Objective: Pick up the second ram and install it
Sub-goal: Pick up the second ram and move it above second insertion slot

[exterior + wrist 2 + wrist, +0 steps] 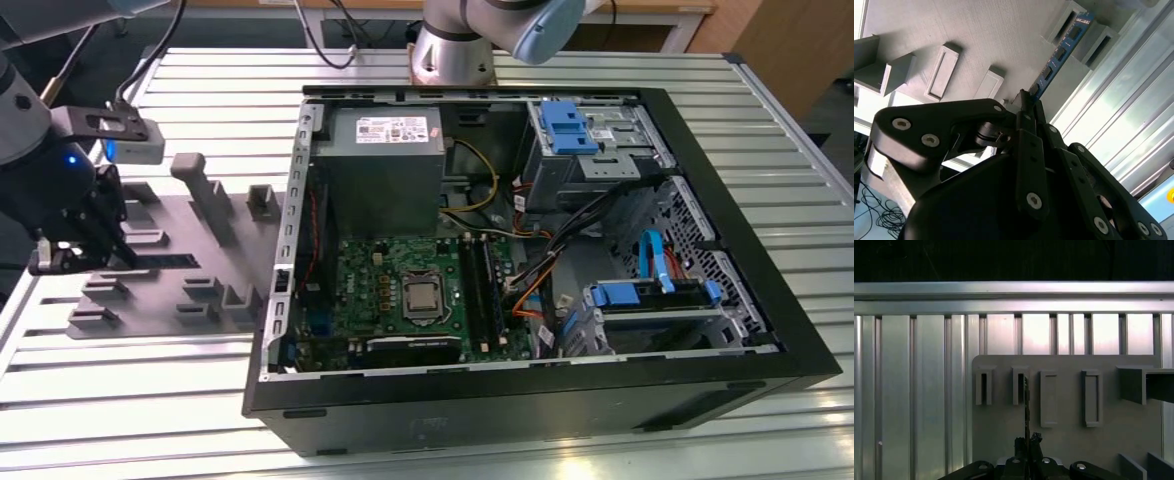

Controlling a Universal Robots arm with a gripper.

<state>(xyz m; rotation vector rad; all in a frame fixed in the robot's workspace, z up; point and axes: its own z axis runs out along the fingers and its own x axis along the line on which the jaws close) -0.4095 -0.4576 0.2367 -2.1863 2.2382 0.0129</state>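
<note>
**Gripper.** My gripper (1024,100) has its fingers drawn in nearly together, clamped on the near end of the second ram (1061,50). In the first wrist view the board runs edge-on out from between the fingertips.

**Location of the part.** The stick stands on its long edge over the grey fixture plate (147,215), at the exterior view's left, well apart from the computer case (747,250). Its far end sits at one of the slotted blocks (1048,399). I cannot tell whether it has cleared that slot.

**Handling, as I judge it.**
- Light: weight should be no concern.
- Stiff along its length but thin, so a sideways twist could crack it.
- The chips and the contact edge are the fragile parts.
- The faces look smooth, so a hold on one end alone may let it pivot.
- A firm pinch across the flat faces, clear of the contacts, seems the sound place to hold.

**Count.**
- Memory sticks in hand: one.
- Slotted blocks in a row in the first wrist view: four, plus one larger bracket (1134,384) beside them.
- Fixture plates: one.
- Open cases: one, holding one motherboard (400,290).
- Long black memory slots (477,290): number not readable.
</note>
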